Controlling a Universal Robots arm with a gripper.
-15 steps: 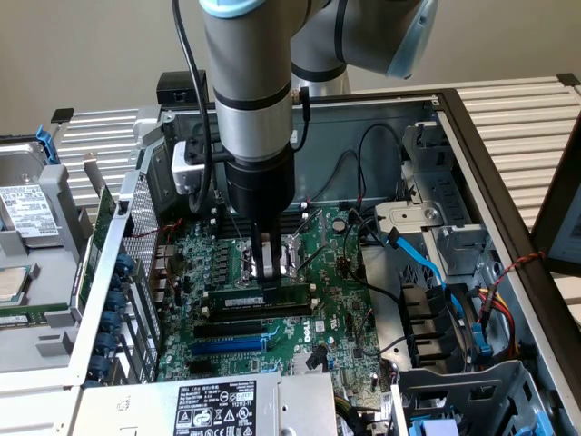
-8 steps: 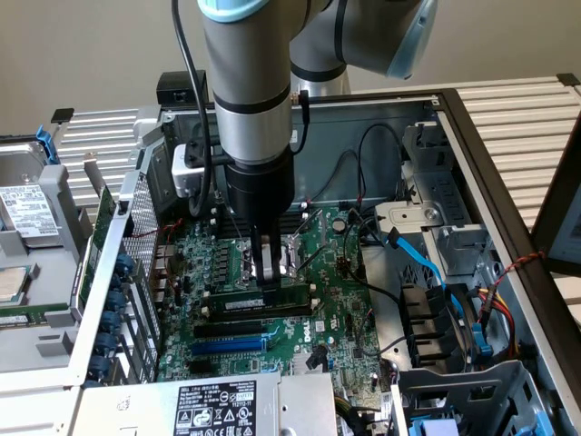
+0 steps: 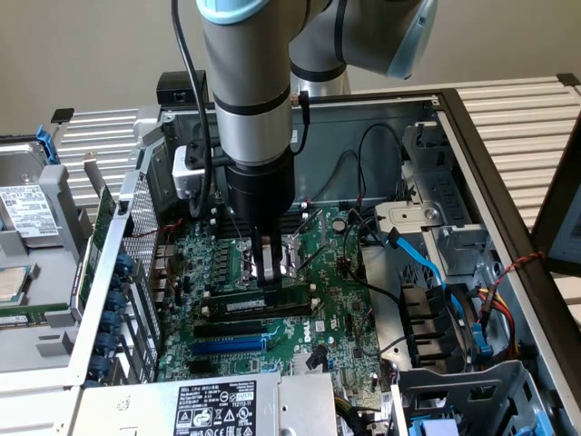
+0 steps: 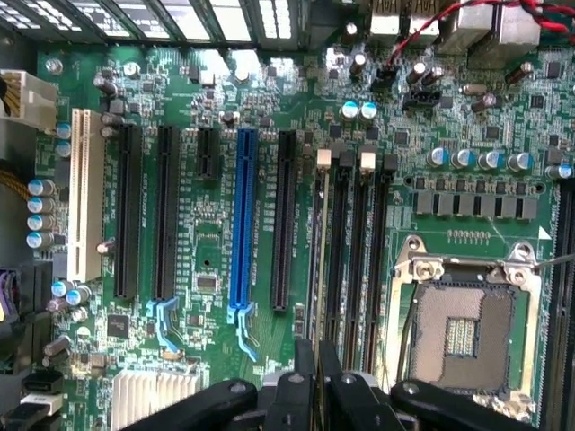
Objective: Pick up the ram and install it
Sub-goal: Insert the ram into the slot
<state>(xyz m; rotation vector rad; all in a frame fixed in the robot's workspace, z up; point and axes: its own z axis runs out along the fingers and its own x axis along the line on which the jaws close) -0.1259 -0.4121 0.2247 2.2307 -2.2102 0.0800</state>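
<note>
Open computer case (image 3: 363, 113): jaws pinch the ram (image 3: 240, 302) edge-on at the black slots (image 4: 378, 260); whether it is seated is unclear.

The ram (image 3: 259, 299) stands on edge between the processor socket (image 4: 467, 328) and the expansion slots (image 4: 243, 224), under the tool (image 3: 269, 280)

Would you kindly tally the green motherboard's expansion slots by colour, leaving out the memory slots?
Long white plastic slot: 1
Long blue plastic slot: 1
Black plastic slots: 4 (three long, one short)
Total: 6
</note>
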